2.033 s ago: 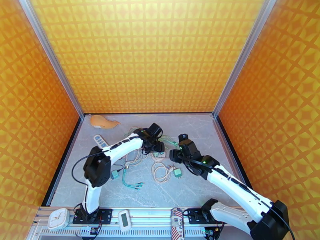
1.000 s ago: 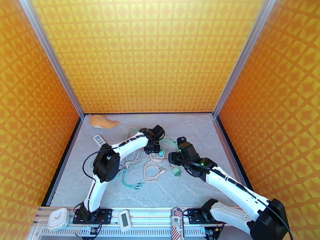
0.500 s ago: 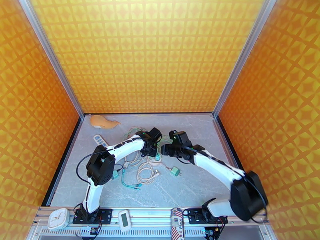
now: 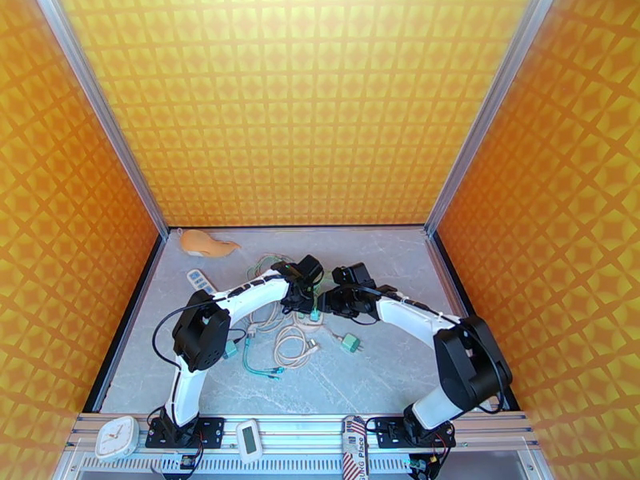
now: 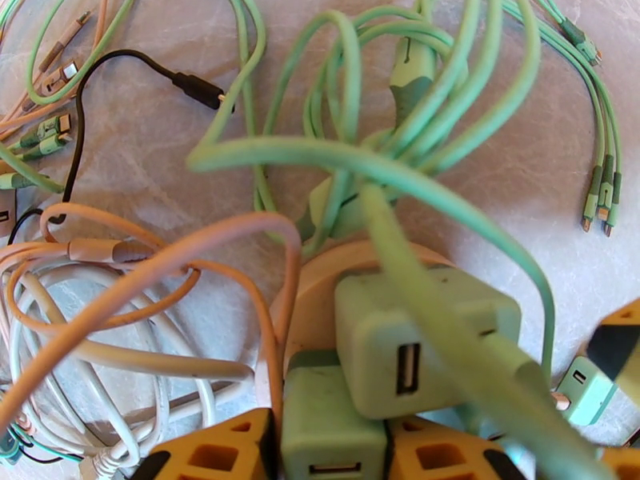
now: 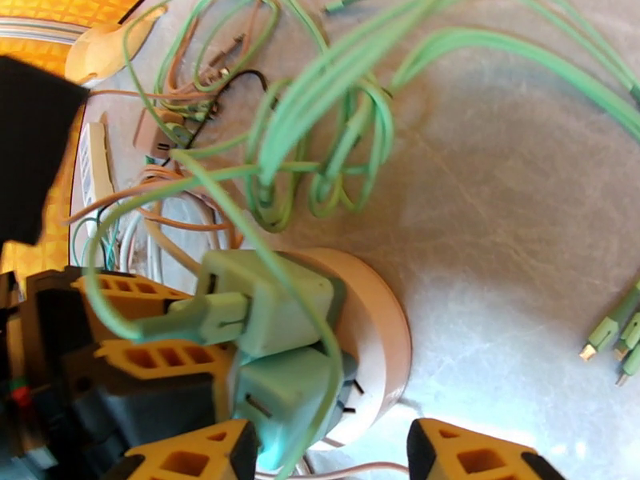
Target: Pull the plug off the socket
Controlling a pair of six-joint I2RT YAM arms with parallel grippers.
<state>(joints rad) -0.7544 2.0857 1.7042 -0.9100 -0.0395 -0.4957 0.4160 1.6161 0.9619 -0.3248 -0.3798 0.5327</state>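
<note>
Scene: two robot arms meet over a tangle of cables in the middle of a marble-patterned table, with orange panels on three sides.
Socket: the round, peach-coloured socket lies flat on the table in the heart of the tangle, between the two grippers.
Plugs: two green plugs and a teal one sit side by side against the socket's face. The green ones are the pinched plug and, just beyond it, the second plug, which has a green cable draped across it.
Left gripper: the left gripper reaches in from the left. Its orange fingers are pressed against both sides of the pinched plug.
Right gripper: the right gripper comes in from the right. Its fingers are spread, with the socket's near rim and the teal plug between them. One finger is close beside the plug and the other stands clear of the socket.
Cables: green cables loop over the far side of the socket, and peach cables coil to its left.
Elsewhere: a loose plug lies near and to the right of the tangle.
</note>
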